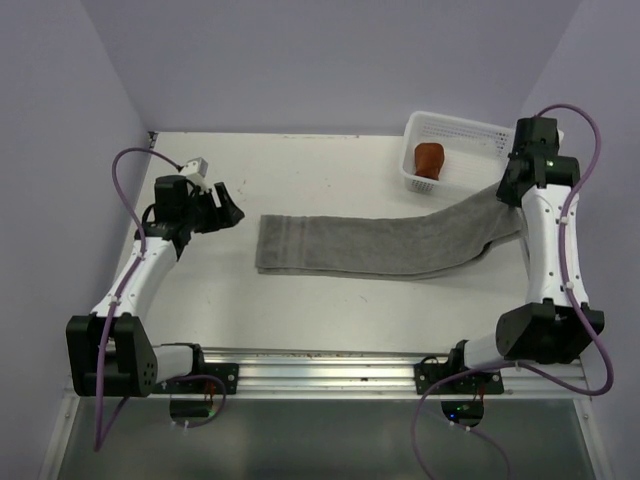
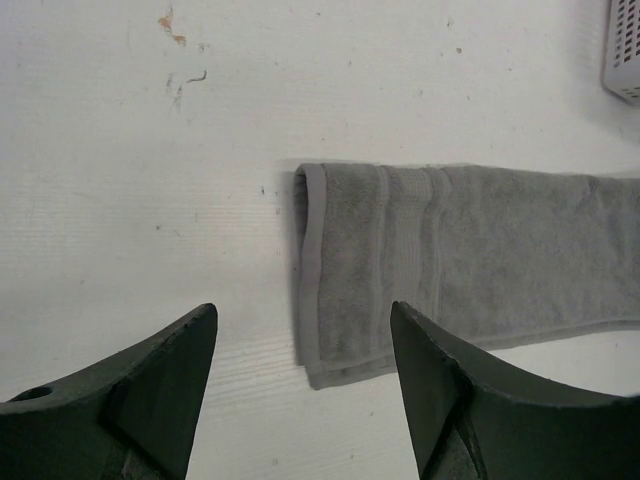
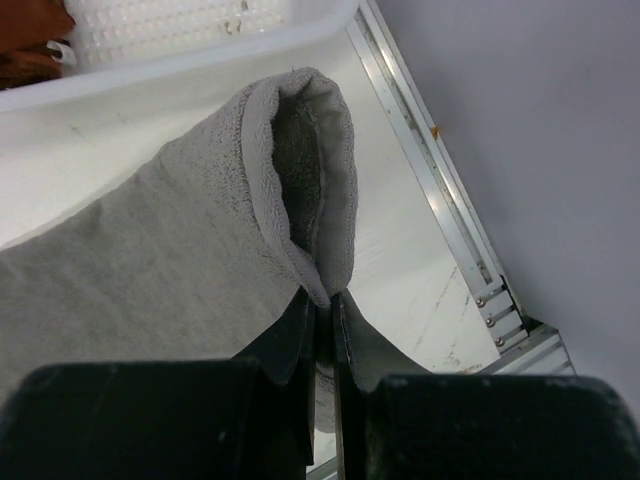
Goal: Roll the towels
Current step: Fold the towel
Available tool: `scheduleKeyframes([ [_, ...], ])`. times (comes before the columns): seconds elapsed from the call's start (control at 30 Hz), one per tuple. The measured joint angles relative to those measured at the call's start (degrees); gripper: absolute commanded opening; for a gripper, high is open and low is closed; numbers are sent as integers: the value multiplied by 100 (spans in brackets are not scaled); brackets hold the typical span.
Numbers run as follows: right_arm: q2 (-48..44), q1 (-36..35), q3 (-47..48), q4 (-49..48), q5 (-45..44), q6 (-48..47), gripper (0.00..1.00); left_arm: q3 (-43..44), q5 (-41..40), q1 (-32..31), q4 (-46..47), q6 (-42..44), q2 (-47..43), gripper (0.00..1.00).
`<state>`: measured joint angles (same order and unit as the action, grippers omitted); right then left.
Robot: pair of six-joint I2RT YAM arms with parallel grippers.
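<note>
The grey towel (image 1: pixel 380 243) lies folded into a long strip across the table, its left end flat and its right end lifted. My right gripper (image 1: pixel 512 190) is shut on that right end, and in the right wrist view the towel (image 3: pixel 190 220) loops out past the pinched fingers (image 3: pixel 326 305). My left gripper (image 1: pixel 228 212) is open and empty just left of the towel's left end. In the left wrist view that end (image 2: pixel 400 260) lies between and beyond my fingertips (image 2: pixel 300 330). The rust-brown towel (image 1: pixel 430 159) sits rolled in the white basket (image 1: pixel 470 130).
The white mesh basket stands at the back right, close to my right gripper; its corner shows in the left wrist view (image 2: pixel 625 50) and its wall in the right wrist view (image 3: pixel 180 50). A metal rail (image 3: pixel 440 200) edges the table on the right.
</note>
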<state>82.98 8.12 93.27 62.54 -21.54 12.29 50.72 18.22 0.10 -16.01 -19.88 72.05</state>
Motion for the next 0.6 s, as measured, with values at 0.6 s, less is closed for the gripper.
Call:
scheduleKeyframes([
  [0.6, 195, -1641, 127, -35, 925, 643, 0, 0, 90, -105, 0, 0, 0, 76],
])
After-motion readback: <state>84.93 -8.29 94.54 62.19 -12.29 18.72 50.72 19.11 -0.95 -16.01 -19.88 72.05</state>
